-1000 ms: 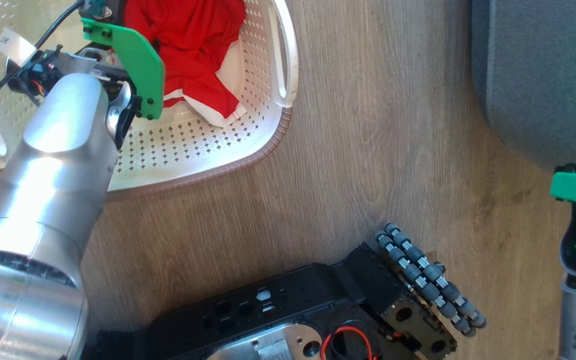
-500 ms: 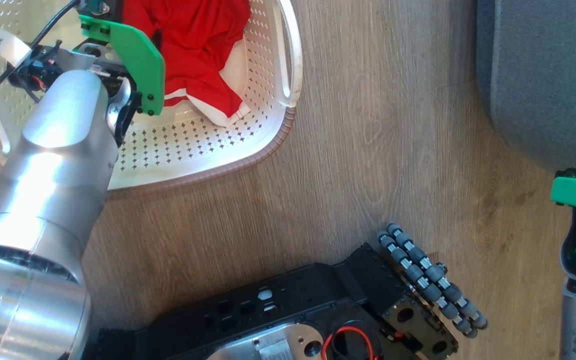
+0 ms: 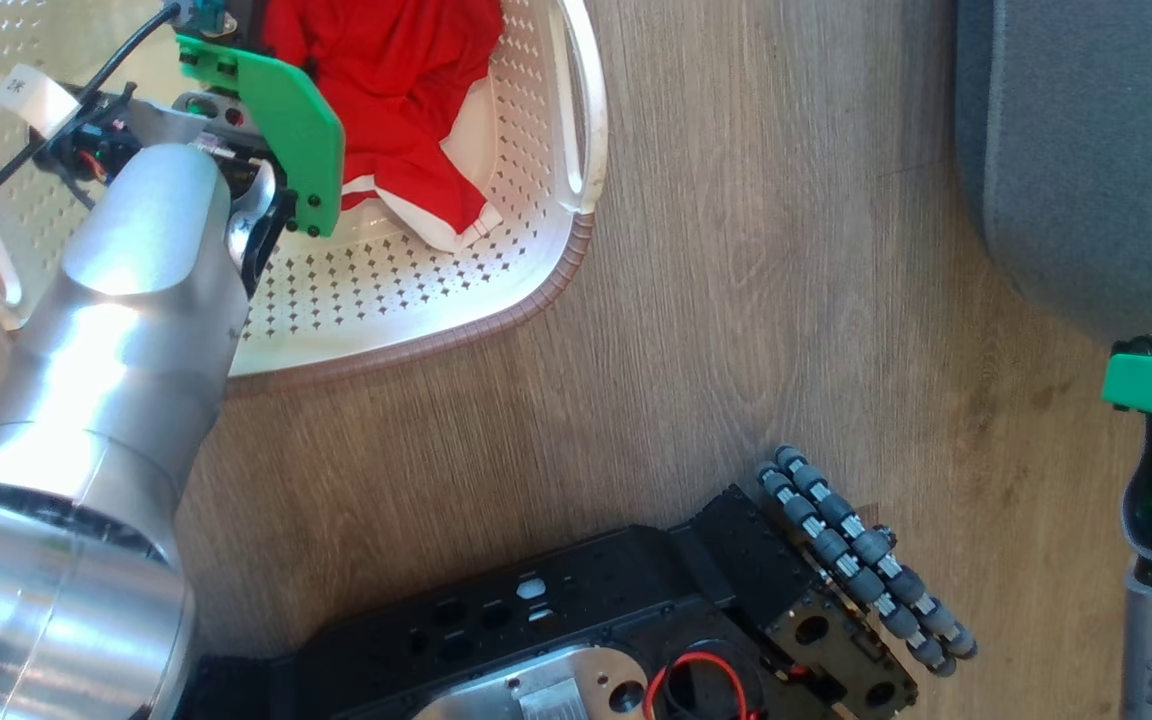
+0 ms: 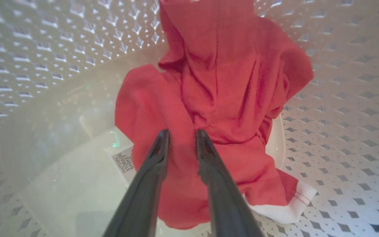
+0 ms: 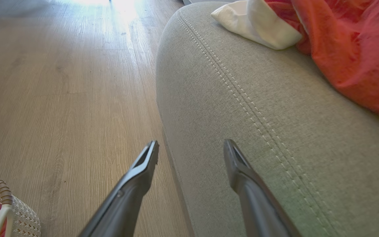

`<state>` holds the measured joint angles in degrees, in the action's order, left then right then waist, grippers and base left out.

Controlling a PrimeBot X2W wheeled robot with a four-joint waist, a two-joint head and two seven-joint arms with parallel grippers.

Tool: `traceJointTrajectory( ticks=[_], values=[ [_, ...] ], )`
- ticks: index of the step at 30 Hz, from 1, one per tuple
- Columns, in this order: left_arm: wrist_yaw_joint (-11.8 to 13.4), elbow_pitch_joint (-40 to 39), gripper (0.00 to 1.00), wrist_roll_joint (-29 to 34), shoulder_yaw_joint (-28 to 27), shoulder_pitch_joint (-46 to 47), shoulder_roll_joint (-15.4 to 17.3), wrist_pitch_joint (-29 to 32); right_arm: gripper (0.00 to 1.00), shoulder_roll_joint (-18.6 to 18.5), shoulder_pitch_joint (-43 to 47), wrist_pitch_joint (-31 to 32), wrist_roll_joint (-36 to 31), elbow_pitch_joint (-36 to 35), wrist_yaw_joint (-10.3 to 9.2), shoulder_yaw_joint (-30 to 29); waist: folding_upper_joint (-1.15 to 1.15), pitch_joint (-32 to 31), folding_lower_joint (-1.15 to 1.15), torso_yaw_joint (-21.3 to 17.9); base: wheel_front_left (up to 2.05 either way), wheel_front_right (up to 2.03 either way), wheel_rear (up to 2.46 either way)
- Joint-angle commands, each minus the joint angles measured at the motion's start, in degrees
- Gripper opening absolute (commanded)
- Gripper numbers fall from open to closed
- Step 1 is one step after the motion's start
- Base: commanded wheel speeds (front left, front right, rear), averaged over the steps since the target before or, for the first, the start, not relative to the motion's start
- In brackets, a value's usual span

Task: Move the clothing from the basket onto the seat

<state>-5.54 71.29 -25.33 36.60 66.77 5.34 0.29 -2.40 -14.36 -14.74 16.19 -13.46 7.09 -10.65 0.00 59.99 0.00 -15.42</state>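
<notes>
Left hand [image 4: 181, 133] has shifted sideways inside the basket [image 4: 341, 98]. Fingers [image 4: 153, 164] slightly parted over the red clothing [image 4: 222, 82], gripping nothing.

Silver left forearm [image 3: 126, 330], green wrist plate [image 3: 288, 130], black cable [image 3: 126, 42], slim dark left claw [image 4: 182, 132], black base [image 3: 556, 610].

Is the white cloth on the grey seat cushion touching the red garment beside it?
Touching. The right wrist view shows the soft white cloth piece pressed against the bright red fabric garment, no gap.
</notes>
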Motion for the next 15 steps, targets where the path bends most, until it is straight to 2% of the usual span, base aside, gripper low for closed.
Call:
traceJointTrajectory(
  ticks=[1,3,4,15],
  values=[
    [-0.1,-0.47,0.37,-0.68,-0.26,-0.32,0.35,-0.79,1.0,-0.48,3.45,-0.26,0.19,-1.68,0.4,0.31,0.0,-0.02,0.0,0.05,0.0,0.0,0.0],
    [-0.33,-0.37,0.09,-0.69,0.07,-0.34,0.26,-1.12,1.0,-0.48,3.5,-0.26,0.1,-1.77,0.4,0.25,0.0,-0.06,0.0,0.14,0.0,0.0,0.0],
    [-0.42,-0.35,0.0,-0.81,0.11,-0.33,0.2,-1.36,1.0,-0.48,3.53,-0.26,0.06,-1.8,0.4,0.2,0.0,-0.09,0.0,0.16,0.0,0.0,0.0],
    [-1.0,0.0,0.0,-1.78,0.67,0.64,-0.32,-2.91,1.0,-0.48,3.13,-0.26,-0.11,-1.75,0.4,-0.12,0.0,-0.32,0.0,0.72,0.0,0.0,0.0]
  ],
)
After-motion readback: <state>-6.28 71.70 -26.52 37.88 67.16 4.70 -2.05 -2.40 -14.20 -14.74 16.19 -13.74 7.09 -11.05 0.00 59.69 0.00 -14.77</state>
